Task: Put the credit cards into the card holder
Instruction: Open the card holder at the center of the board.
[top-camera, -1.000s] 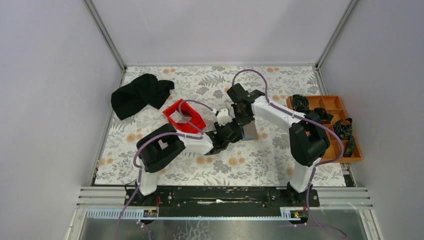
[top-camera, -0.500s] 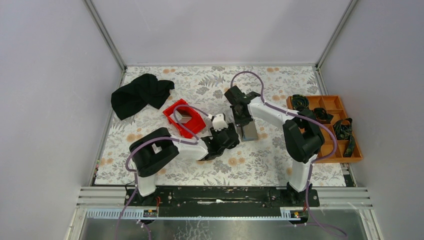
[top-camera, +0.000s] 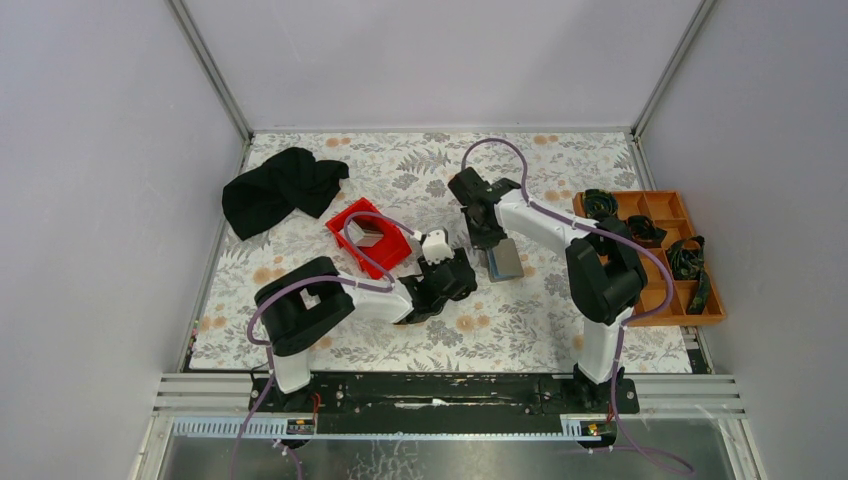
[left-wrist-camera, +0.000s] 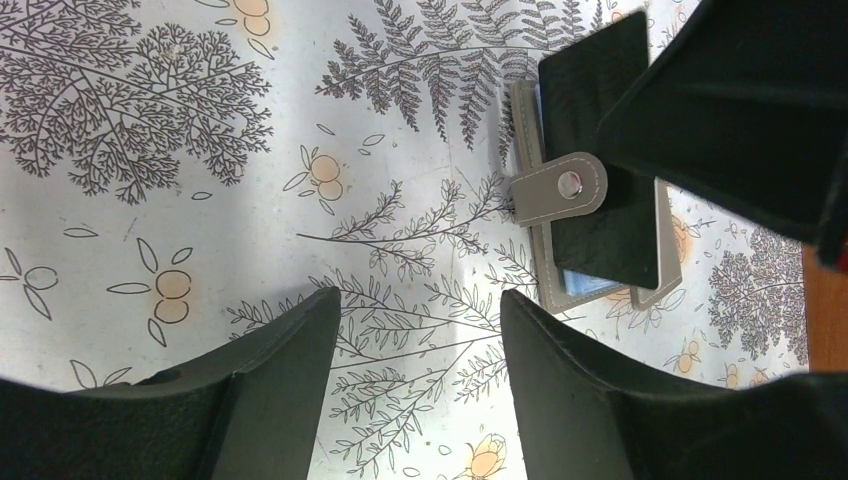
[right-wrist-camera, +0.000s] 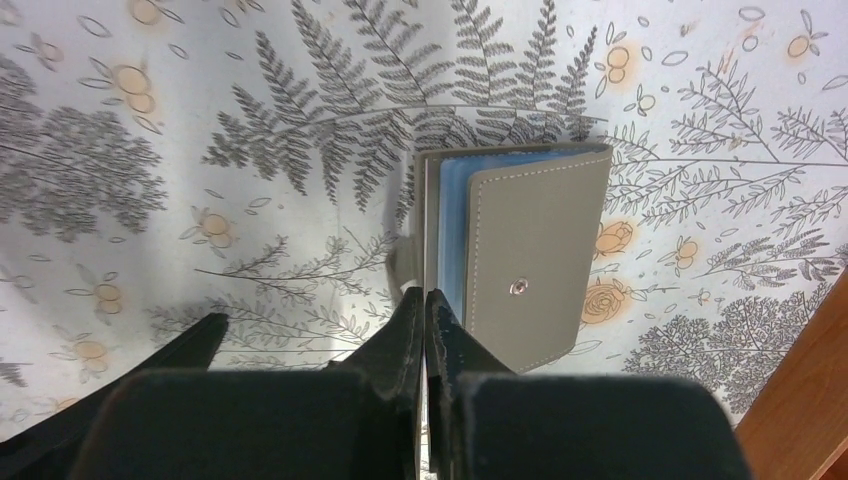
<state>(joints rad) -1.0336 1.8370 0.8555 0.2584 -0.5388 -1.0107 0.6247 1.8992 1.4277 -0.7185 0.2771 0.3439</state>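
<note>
Your left gripper (left-wrist-camera: 420, 300) has drawn back, wide and empty; the card holder (right-wrist-camera: 530, 260) lies just before the closed right gripper (right-wrist-camera: 425, 297).

Pale lavender walls (top-camera: 100, 200); floral tabletop (top-camera: 520, 330)

The card holder (top-camera: 506, 262) lies near the tabletop's middle, a card (right-wrist-camera: 450, 230) in it, the bin (top-camera: 392, 252) to its left. The cloth (top-camera: 283, 188) lies toward the far left corner, the compartment tray (top-camera: 662, 208) along the right edge.
</note>
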